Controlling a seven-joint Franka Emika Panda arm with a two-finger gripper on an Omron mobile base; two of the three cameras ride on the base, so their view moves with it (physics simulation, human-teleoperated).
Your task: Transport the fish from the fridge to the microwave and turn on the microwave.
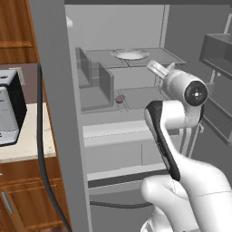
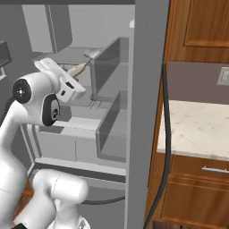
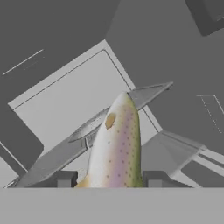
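While clamped between the fingers point(image 3: 109, 179), fish point(image 3: 116, 148) lengthwise, head away from hand.

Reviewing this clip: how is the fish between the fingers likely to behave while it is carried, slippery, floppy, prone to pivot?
The fish looks smooth and tapered, so it may slip. The gripper grips near one end with most of the body sticking out, so it could pivot. It juts out straight in the hand view, suggesting stiffness.
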